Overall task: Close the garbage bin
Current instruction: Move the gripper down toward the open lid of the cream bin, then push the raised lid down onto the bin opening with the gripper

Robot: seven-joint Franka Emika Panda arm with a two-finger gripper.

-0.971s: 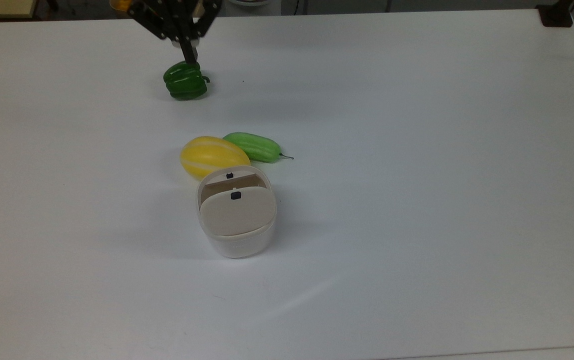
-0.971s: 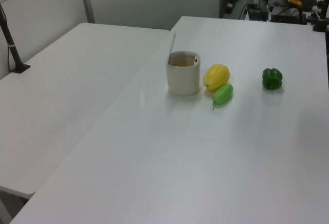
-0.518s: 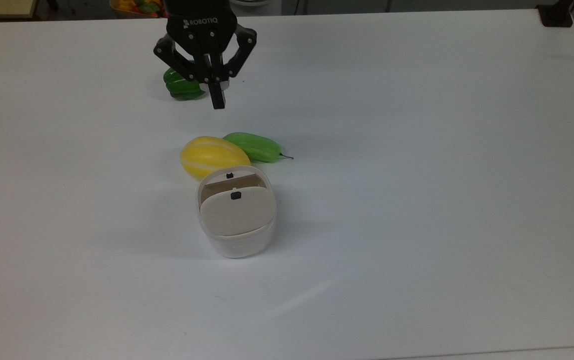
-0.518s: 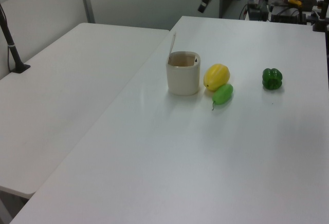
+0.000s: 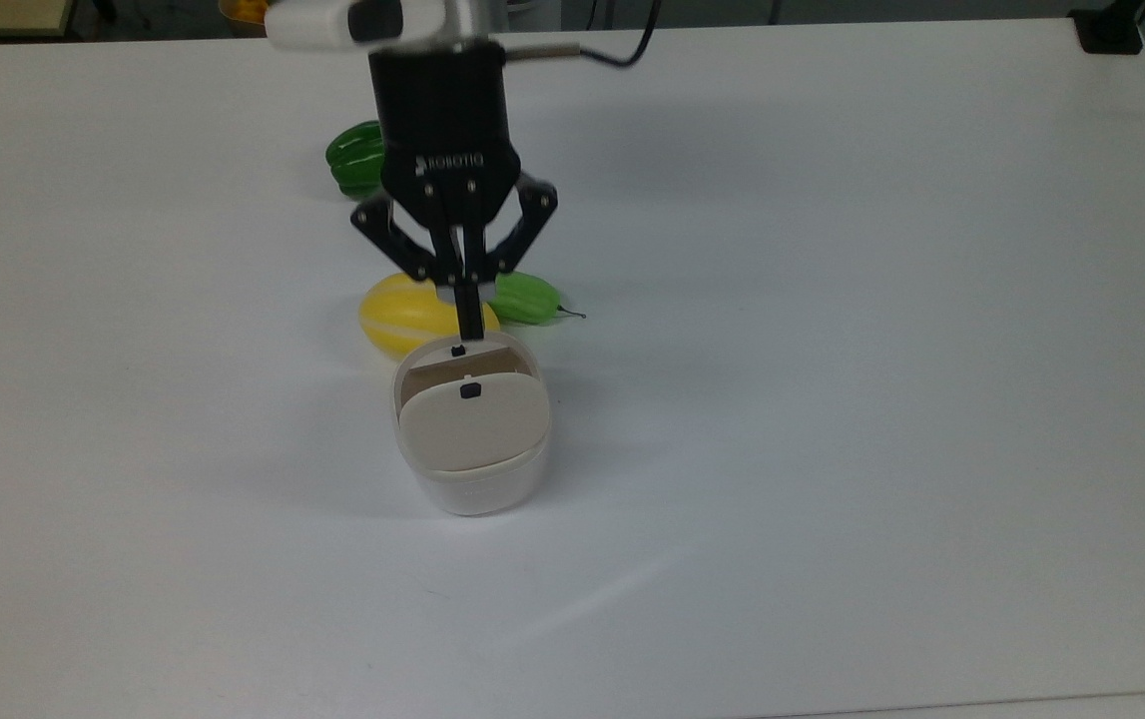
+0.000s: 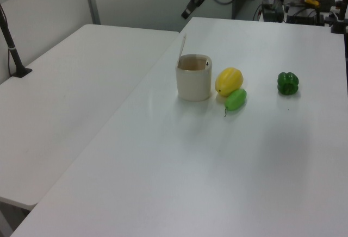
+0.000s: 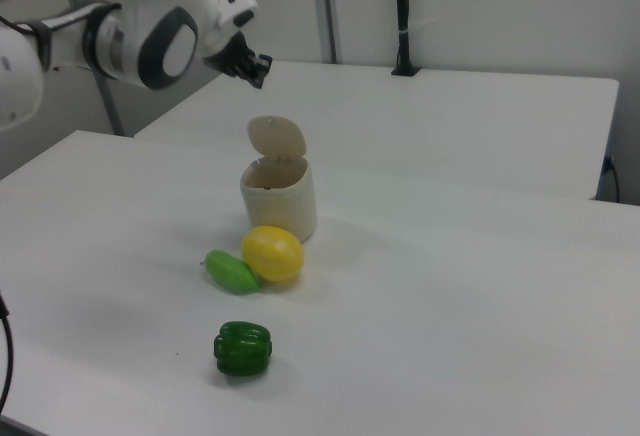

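Note:
The garbage bin [image 5: 477,479] is a small white tub standing mid-table, and its beige lid [image 5: 472,427] with a black button is raised upright on its hinge. The left view shows the lid [image 6: 182,44] edge-on above the bin [image 6: 193,79]. The right view shows the lid [image 7: 277,138] standing over the bin [image 7: 279,199]. My gripper [image 5: 469,322] is shut with nothing in it. It hangs high in the air over the bin. It appears well above the bin as the gripper [image 6: 186,13] and the gripper [image 7: 260,70].
A yellow melon [image 5: 402,315] touches the bin's far side, with a light green gourd [image 5: 530,298] beside it. A green bell pepper [image 5: 352,160] lies farther back, partly behind my arm. A black clamp [image 5: 1111,30] sits at the top view's upper right corner. A second table [image 6: 70,85] adjoins.
My gripper, shut throughout, has travelled from above the bell pepper toward the bin, down the top view, and leftward in the left view. The bin, lid and produce have not moved.

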